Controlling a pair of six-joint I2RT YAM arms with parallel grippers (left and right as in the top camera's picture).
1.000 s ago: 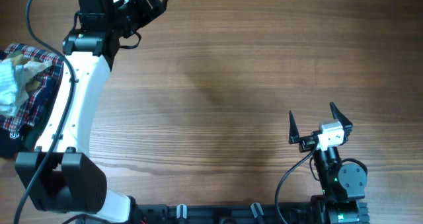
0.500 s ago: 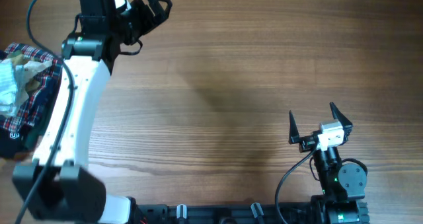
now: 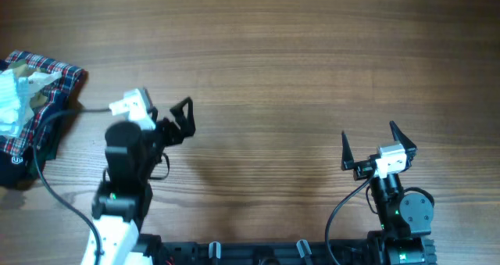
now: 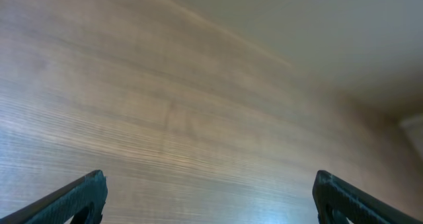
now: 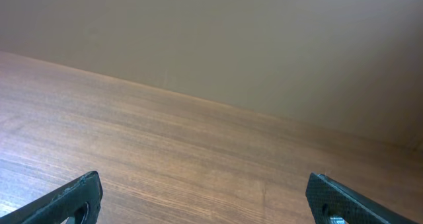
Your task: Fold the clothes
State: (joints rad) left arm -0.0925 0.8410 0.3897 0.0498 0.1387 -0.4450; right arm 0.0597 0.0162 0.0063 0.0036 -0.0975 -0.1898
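A heap of clothes [image 3: 45,81], red-and-blue plaid with a pale garment on top, lay unfolded at the far left edge of the wooden table [image 3: 297,69]. Just beside the pile, the left gripper [image 3: 178,123] hung over bare wood, its fingers spread wide and holding nothing. Well apart at the right, the right gripper [image 3: 368,140] sat likewise spread and empty near the front edge.

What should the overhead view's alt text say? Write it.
Crumpled plaid and white clothes lie at the left edge of the wooden table. The left claw and right claw sit near the front edge, both open and empty.
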